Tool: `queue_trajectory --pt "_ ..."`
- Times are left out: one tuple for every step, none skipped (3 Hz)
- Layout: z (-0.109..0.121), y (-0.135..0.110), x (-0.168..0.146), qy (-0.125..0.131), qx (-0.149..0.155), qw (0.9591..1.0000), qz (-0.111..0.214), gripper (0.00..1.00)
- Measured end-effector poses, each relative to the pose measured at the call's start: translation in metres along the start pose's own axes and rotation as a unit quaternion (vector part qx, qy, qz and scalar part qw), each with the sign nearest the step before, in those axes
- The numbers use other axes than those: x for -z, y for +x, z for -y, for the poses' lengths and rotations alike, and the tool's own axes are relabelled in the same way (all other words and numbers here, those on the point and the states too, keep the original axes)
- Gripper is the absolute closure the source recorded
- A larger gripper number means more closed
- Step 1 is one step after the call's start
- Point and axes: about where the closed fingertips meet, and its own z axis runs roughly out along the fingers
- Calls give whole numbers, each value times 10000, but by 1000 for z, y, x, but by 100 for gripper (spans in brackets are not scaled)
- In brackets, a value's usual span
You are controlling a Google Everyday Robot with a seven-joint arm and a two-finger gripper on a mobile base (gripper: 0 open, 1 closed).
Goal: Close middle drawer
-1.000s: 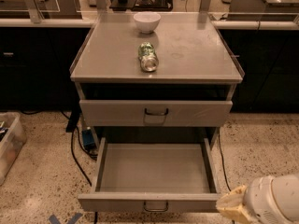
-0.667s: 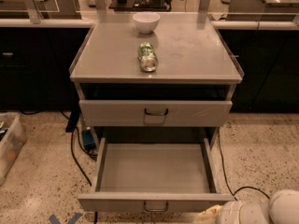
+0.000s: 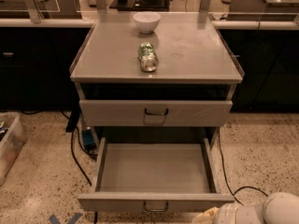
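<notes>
Lower and further left than before, the pincer [image 3: 209, 216] sits by the front right corner of the pulled-out middle drawer [image 3: 117, 202]; its opening cannot be told.

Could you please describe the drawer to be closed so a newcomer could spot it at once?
Find the grey metal cabinet with a bowl and can on top. Below its nearly shut upper drawer, the middle drawer is the only one pulled far out, a shallow tray; the end effector sits by its front right corner.
</notes>
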Motion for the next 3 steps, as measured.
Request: queue_trajectory --pt "2 8 -35 -48 -178 9998 102 100" --pt "12 12 -64 49 -290 9993 243 100" --pt "17 13 -91 36 -482 9979 425 100"
